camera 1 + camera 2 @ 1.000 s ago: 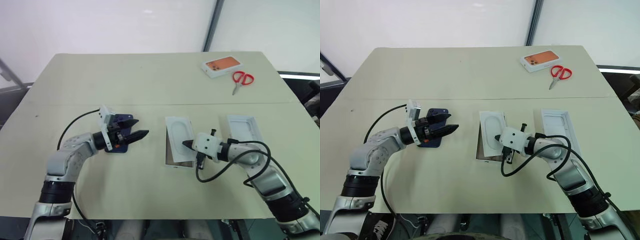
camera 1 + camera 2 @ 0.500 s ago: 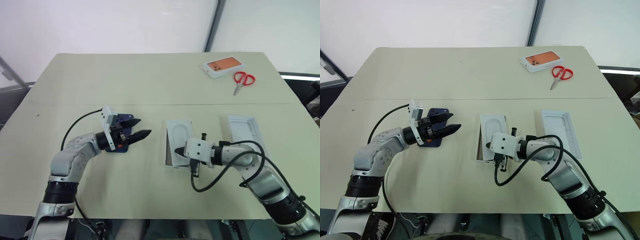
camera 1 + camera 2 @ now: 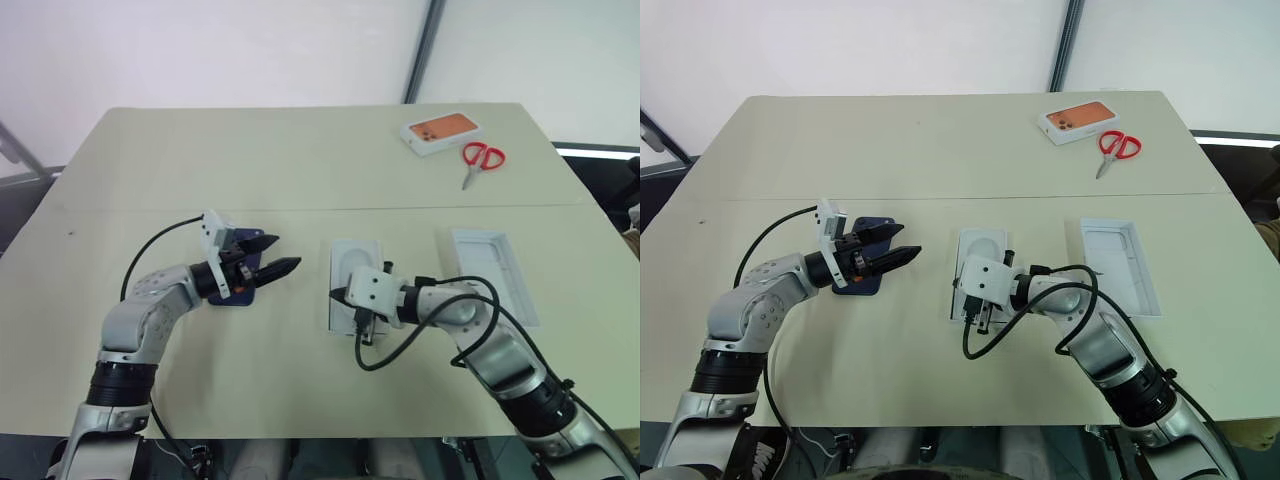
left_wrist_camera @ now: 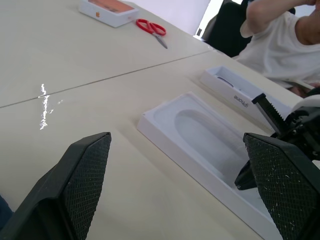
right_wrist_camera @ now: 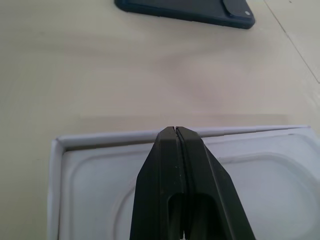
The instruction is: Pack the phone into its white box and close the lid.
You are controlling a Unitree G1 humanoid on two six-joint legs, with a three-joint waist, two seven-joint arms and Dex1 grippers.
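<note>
The dark blue phone (image 3: 235, 298) lies flat on the table at the left, also seen as a dark slab (image 5: 185, 10) in the right wrist view. My left gripper (image 3: 287, 251) hovers level just above the phone, open and holding nothing. The white box (image 3: 334, 300) sits in the middle with a white card (image 4: 200, 135) with an oval recess lying in it. My right gripper (image 3: 336, 294) is shut and empty, its tip (image 5: 175, 131) over the box's left rim. The lid (image 3: 490, 275) lies to the right, hollow side up.
A white box with an orange phone print (image 3: 443, 132) and red scissors (image 3: 480, 160) lie at the far right of the table. A person in a white shirt (image 4: 270, 30) sits beyond the table's right side. Bare tabletop lies between the phone and the box.
My right gripper has swung left across the white box to its left rim, still shut. The left gripper has stayed in place above the phone.
</note>
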